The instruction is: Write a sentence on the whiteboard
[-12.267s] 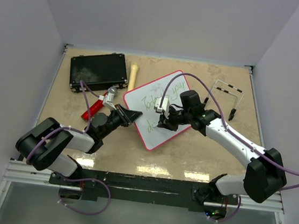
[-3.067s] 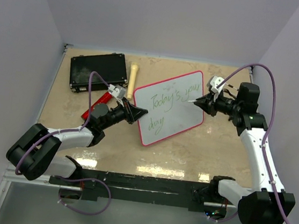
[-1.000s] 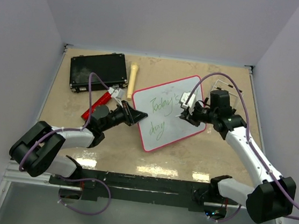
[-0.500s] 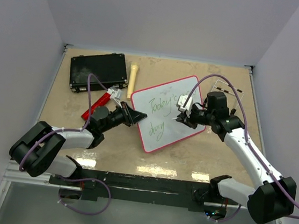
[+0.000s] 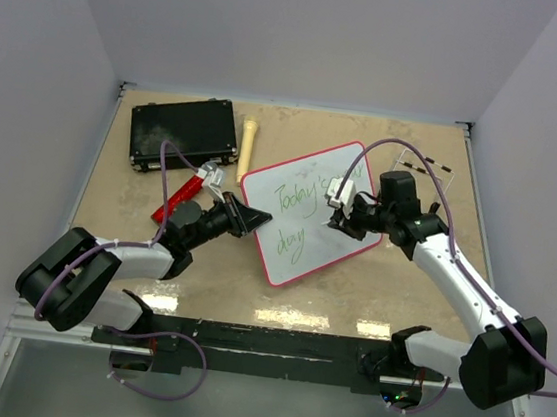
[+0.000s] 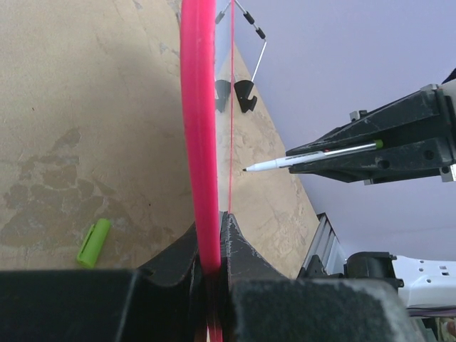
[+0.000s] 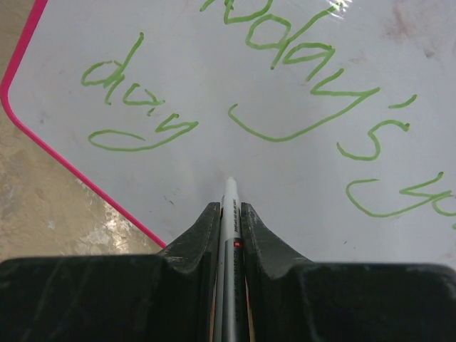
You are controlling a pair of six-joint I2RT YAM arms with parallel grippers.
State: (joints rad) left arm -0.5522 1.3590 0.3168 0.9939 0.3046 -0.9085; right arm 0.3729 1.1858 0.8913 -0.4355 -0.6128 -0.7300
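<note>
Top view with both wrist views. The flat white rectangular whiteboard with a pink-red rim is held askew above the tan marbled tabletop and serves as the reference for all positions. The left gripper meets the whiteboard's left edge, its fingers closed tight on the pink rim. The right gripper hovers over the whiteboard's right half, pinched fully onto a slim white pen pointing at the writing surface. The pen tip lies over blank white, below the first word and right of the second line; from the left wrist it appears just off the surface. The green cursive sentence runs in two lines across the whiteboard's face. Beyond the whiteboard's upper left corner lie a black rectangular case and a beige cylindrical stick; a red tool lies to its left and a thin wire stand past its right corner. A small green cap rests on the tabletop beside the whiteboard's clamped edge.
</note>
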